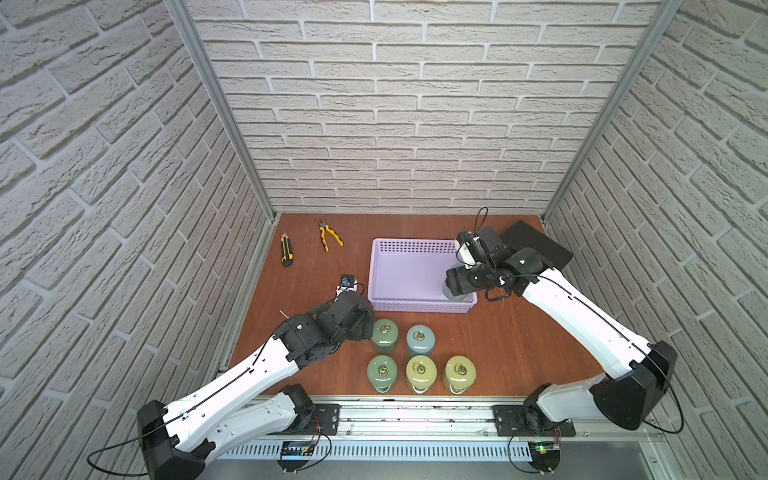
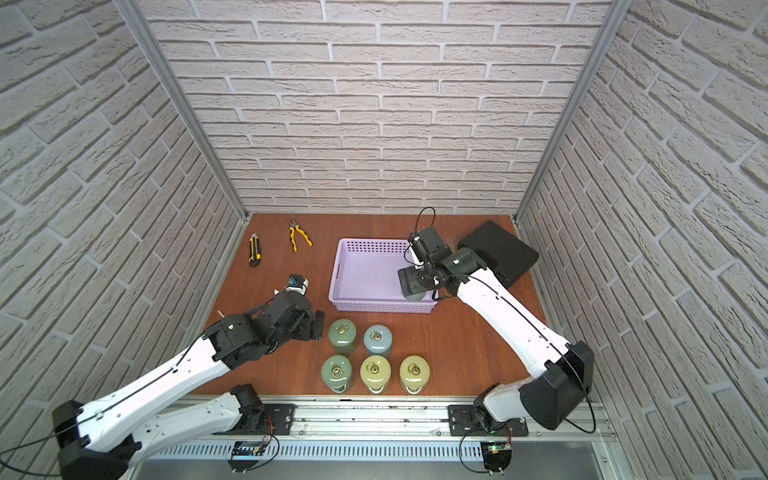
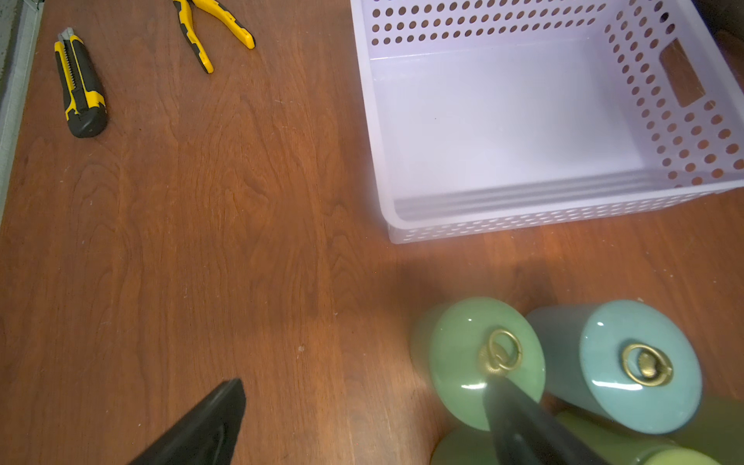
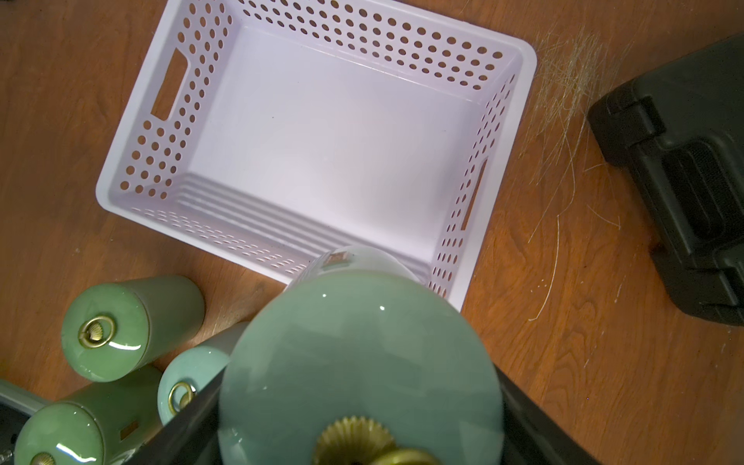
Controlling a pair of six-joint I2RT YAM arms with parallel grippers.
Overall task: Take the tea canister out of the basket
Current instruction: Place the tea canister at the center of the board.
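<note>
Right hand (image 4: 358,382) grips the tea canister (image 4: 354,334) — largely hidden from above — left hand (image 3: 366,388) open.

tea canister (image 4: 358,362): between right fingers (image 4: 189,435), knob cut by frame edge; in both top views mostly under right arm (image 1: 582,316) | black case (image 4: 684,161): beyond those fingers, cropped | pliers (image 3: 201,36): ahead of left fingers (image 3: 209,422), head cropped

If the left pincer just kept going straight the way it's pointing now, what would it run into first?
Most likely the bare table just short of the basket's near corner. The left pincer is open, one finger close beside the green canister; depth is unclear.
</note>
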